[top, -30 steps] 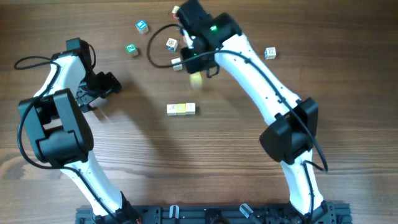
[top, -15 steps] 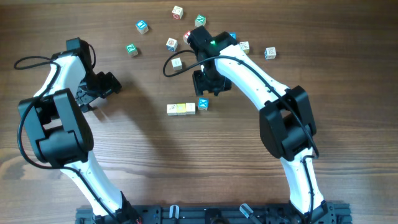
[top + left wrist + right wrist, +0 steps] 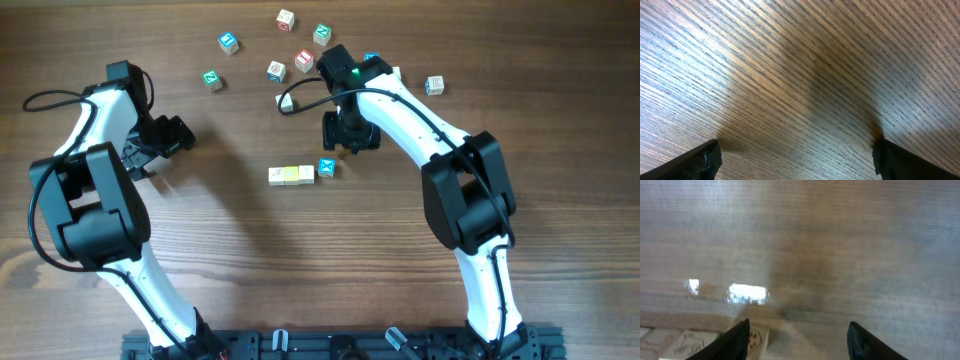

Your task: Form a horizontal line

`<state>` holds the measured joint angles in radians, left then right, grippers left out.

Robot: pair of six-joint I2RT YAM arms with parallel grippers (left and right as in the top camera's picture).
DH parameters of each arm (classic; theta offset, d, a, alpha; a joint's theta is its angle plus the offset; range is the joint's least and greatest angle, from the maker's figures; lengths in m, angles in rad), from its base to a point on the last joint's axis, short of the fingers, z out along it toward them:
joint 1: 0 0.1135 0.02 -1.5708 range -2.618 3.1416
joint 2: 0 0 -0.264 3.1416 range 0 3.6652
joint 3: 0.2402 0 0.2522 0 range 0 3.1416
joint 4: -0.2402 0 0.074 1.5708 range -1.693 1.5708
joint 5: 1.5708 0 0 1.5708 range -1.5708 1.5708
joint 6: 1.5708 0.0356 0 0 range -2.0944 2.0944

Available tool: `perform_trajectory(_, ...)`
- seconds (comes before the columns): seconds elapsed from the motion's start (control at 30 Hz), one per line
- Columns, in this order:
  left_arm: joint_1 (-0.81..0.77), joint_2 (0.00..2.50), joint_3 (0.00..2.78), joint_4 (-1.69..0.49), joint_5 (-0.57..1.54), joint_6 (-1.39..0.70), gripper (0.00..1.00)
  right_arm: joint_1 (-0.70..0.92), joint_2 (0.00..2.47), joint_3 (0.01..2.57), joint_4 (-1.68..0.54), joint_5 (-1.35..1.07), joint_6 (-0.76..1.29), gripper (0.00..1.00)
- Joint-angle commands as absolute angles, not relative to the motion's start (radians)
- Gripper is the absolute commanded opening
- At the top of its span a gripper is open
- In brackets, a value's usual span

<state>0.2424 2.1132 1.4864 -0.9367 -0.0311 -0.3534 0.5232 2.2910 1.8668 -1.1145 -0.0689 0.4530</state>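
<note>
Row [image 3: 292,175]: three pale blocks lie edge to edge, running left to right, at the middle of the counter [image 3: 300,260].
Blue block [image 3: 326,167]: it sits just right of the row's right end, turned a little and set slightly to the far side of the row's axis. It does not touch the end block.
Loose blocks [image 3: 276,71]: at least eight lie scattered along the far side, well apart from the row. Two more are partly hidden beside the right arm.
Right arm [image 3: 420,110]: its wrist hangs over the counter just far of the blue block. In the wrist view the jaws stand wide with nothing between them. A blurred pale block face [image 3: 757,337] shows at the lower left.
Left arm [image 3: 100,115]: it is parked at the left, well apart from every block. Its jaws stand wide over bare wood and hold nothing.
Done, as judged: a short line is laid, and a fourth block is delivered to its right end.
Left, as judged: the blue block appears to need squaring and nudging nearer so that it lines up. The scattered far blocks then remain to be brought over one by one, so the task looks well under half complete.
</note>
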Motion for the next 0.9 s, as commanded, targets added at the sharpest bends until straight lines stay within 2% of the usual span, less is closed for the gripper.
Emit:
perform_trajectory(0.0,0.243,2.13,1.498,-0.934,-0.032,-0.352,1.0,0.55,2.308,1.856,-1.151,-0.11,0.472,0.63)
perform_trajectory(0.23,0.243,2.13,1.498,-0.934,-0.032,-0.353,1.0,0.591,2.308,1.856,-1.168,-0.101,0.472,0.65)
perform_trajectory(0.4,0.243,2.13,1.498,-0.934,-0.032,-0.352,1.0,0.574,2.308,1.856,-1.169,-0.008,0.482,0.64)
perform_trajectory(0.57,0.244,2.13,1.498,-0.934,-0.032,-0.353,1.0,0.548,2.308,1.856,-1.272,-0.064,0.469,0.64)
perform_trajectory(0.67,0.243,2.13,1.498,-0.934,-0.032,-0.353,1.0,0.548,2.308,1.856,-1.354,-0.057,0.458,0.56)
perform_trajectory(0.73,0.243,2.13,1.498,-0.934,-0.032,-0.352,1.0,0.553,2.308,1.856,-1.399,-0.085,0.444,0.46)
perform_trajectory(0.8,0.243,2.13,1.498,-0.934,-0.032,-0.353,1.0,0.56,2.308,1.847,-1.414,-0.099,0.444,0.46)
perform_trajectory(0.87,0.243,2.13,1.498,-0.934,-0.032,-0.352,1.0,0.57,2.308,1.819,-1.405,-0.102,0.444,0.5)
